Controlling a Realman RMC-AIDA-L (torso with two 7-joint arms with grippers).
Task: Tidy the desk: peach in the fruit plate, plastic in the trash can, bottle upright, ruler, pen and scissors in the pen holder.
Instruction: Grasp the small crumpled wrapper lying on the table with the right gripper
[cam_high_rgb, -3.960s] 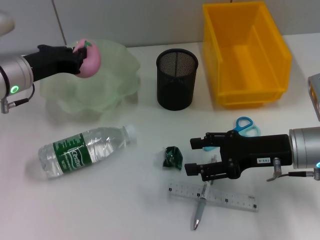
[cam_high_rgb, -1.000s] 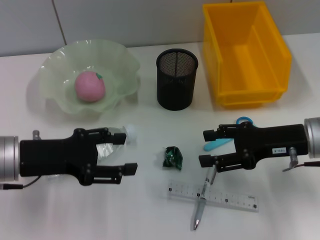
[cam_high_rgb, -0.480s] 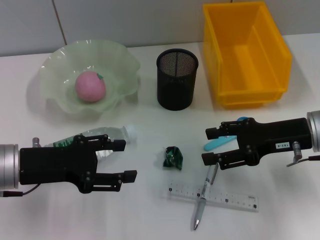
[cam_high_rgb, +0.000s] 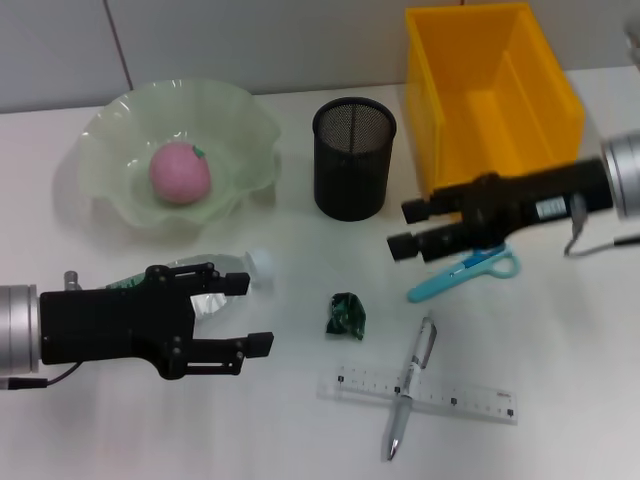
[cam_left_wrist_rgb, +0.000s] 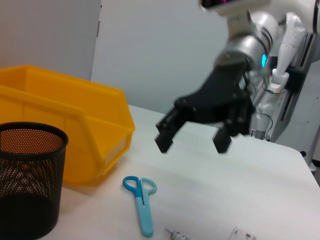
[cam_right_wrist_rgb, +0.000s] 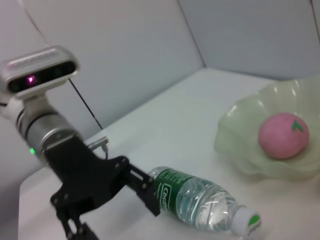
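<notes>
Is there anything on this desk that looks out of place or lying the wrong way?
Yes. The water bottle lies on its side under the open left gripper. The pen lies across the ruler, the scissors are flat under the open right gripper, and a crumpled green wrapper sits mid-desk.

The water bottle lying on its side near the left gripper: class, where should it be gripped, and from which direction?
Grip the bottle across its round labelled midsection, coming from above with open left gripper fingers straddling it. It lies flat, cap pointing toward the pen holder, so the middle likely balances best for tipping upright.
</notes>
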